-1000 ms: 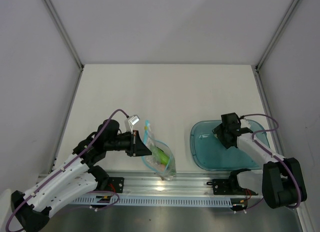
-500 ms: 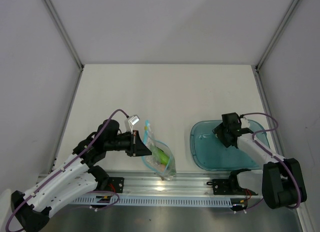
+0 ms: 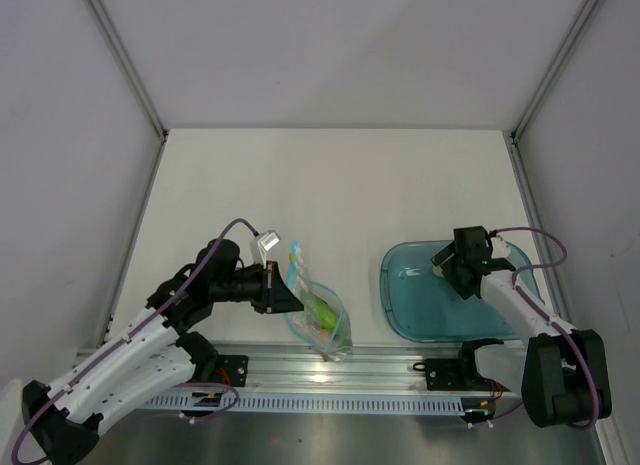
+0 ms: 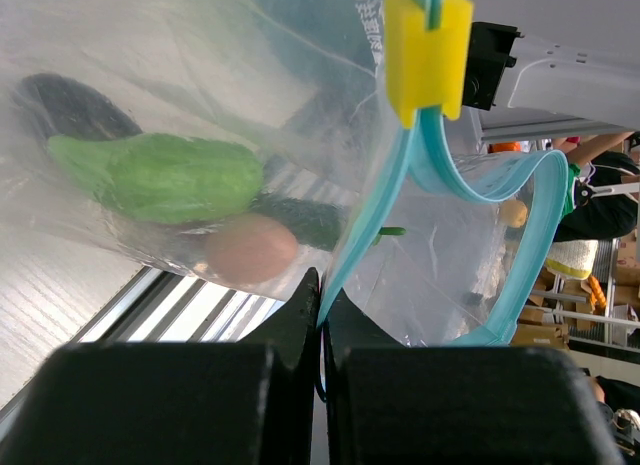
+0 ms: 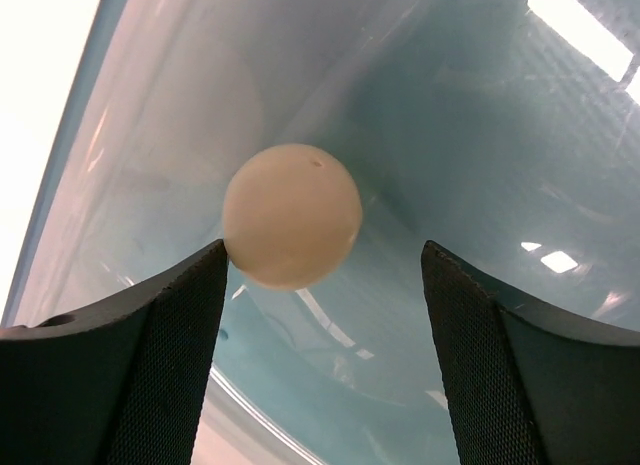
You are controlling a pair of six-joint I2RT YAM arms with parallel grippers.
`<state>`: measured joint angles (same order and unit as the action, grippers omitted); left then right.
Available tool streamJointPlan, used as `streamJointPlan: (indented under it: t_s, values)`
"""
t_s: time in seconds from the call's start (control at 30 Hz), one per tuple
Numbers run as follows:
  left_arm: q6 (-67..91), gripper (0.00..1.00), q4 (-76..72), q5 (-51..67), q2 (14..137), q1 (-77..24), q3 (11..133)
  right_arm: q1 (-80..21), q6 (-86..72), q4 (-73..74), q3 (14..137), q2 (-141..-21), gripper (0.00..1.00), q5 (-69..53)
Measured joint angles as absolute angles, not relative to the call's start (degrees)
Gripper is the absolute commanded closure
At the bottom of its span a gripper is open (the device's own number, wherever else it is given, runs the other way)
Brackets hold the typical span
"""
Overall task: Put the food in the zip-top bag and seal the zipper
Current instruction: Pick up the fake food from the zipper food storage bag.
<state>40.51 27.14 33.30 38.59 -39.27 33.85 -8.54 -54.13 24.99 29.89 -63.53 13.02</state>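
Right gripper (image 5: pixel 322 257) hangs low over the teal tray (image 3: pixel 400 320) at 4 o'clock, fingers spread either side of one cream egg (image 5: pixel 291 215), having shifted toward 3 o'clock. Left gripper (image 4: pixel 322 290) stays pinched on the zipper (image 4: pixel 398 197) of the zip-top bag (image 4: pixel 200 65) at 6 o'clock, which holds four foods: one cucumber (image 4: pixel 160 175), pink egg (image 4: pixel 250 247), pepper (image 4: pixel 305 219), eggplant (image 4: pixel 62 103).

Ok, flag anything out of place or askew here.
Nothing spilled or damaged. The straggler is the cream egg, alone in the teal tray, the right gripper open over it; the other food is inside the zip-top bag, which the left gripper pinches at its unsealed zipper.
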Motion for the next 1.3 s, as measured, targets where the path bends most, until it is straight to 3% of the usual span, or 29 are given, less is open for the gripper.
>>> streamJointPlan:
  t_s: [0.33, 0.63, 0.87, 1.1, 1.3]
  values:
    - [40.51, 0.99, 27.2, 33.28, 38.33, -39.27, 33.85, -6.72, -52.36, 22.57, 29.89, -66.67, 0.32, 12.32]
    - [40.51, 0.99, 27.59, 33.23, 37.74, -39.27, 33.85, -6.02, -50.74, 20.01, 29.95, -67.59, 0.21, 12.84]
    - [40.51, 1.0, 27.57, 33.23, 37.82, -39.27, 33.85, -3.25, -49.1, 20.93, 29.95, -66.87, 0.22, 13.52]
    - [40.51, 0.99, 27.57, 33.23, 37.85, -39.27, 33.85, -1.85, -47.4, 20.67, 29.91, -67.2, 0.28, 12.62]
    - [40.51, 0.99, 27.59, 33.23, 37.85, -39.27, 33.71, -1.74, -46.33, 17.78, 29.91, -69.01, 0.46, 11.0]
